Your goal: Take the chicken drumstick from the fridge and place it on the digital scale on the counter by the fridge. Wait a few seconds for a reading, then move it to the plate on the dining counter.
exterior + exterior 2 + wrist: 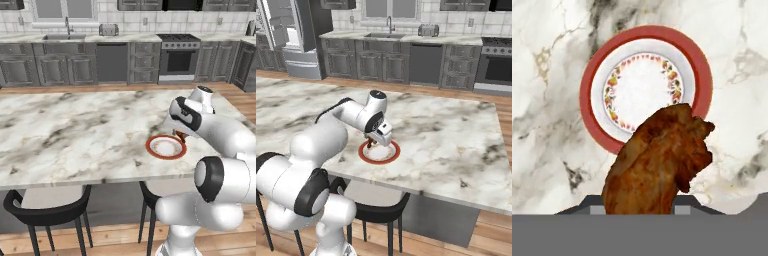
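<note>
My gripper [180, 134] is shut on the chicken drumstick [657, 165], an orange-brown lump of meat that fills the lower middle of the hand view between the fingertips. It hangs just above the near edge of the plate [592, 85], a round white plate with a red-orange rim and nothing on it. The plate [162, 148] lies on the dining counter [75, 130] near its front right part. In the right base view the gripper [373, 142] hovers over the plate's [387, 155] left side, with the drumstick [371, 145] showing as a small brown bit under the hand.
Black stools [50, 210] [376, 210] stand under the counter's front edge. Wide bare marble [456, 135] spreads around the plate. The fridge [291, 35] stands far back left, and a wall counter with a sink [62, 36] and a stove [179, 57] runs behind.
</note>
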